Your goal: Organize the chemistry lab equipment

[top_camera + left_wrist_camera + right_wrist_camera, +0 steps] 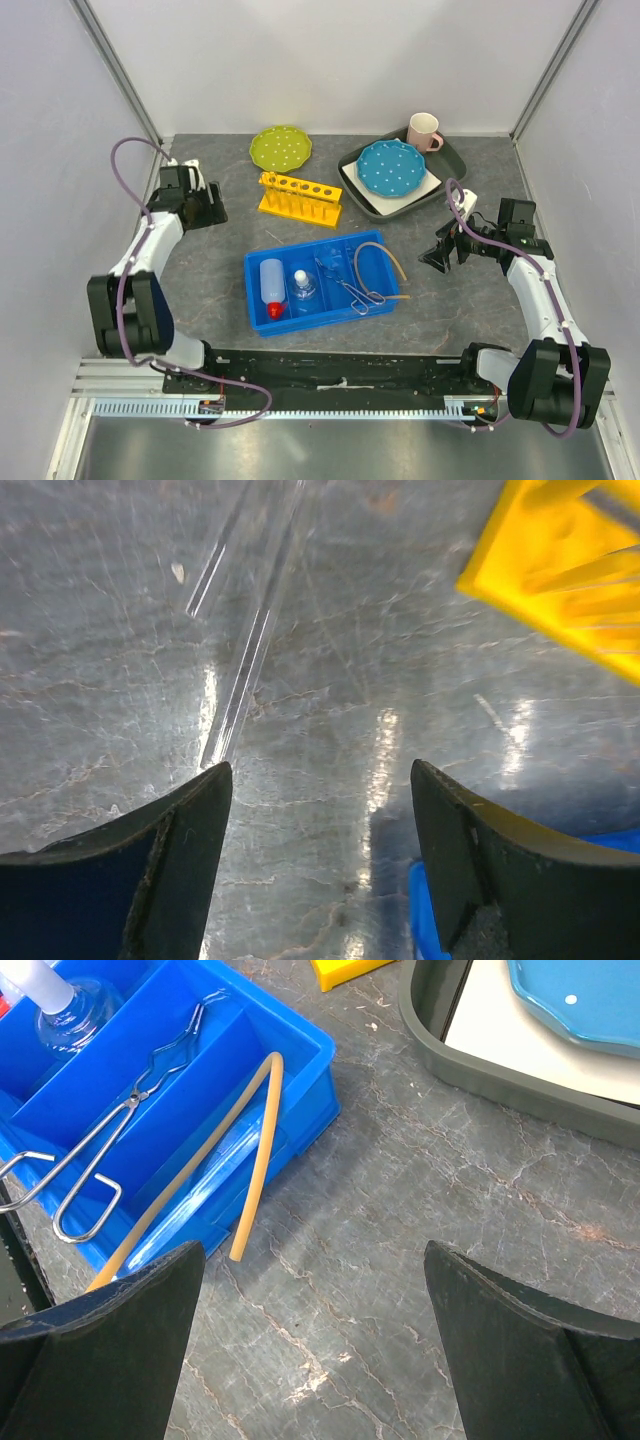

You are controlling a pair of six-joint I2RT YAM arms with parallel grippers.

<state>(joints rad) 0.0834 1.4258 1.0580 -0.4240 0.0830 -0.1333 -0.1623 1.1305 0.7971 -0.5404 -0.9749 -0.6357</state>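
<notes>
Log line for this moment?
left claw open, near glass tube by yellow rack | right claw open, empty | blue tray: squeeze bottle, flask, tongs, tubing

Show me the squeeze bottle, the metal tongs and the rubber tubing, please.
white squeeze bottle (271, 280): top view, on its white body.
metal tongs (135, 1097): right wrist view, at the joint where the two arms meet.
tan rubber tubing (258, 1160): right wrist view, on the strand ending over the tray's edge.
</notes>
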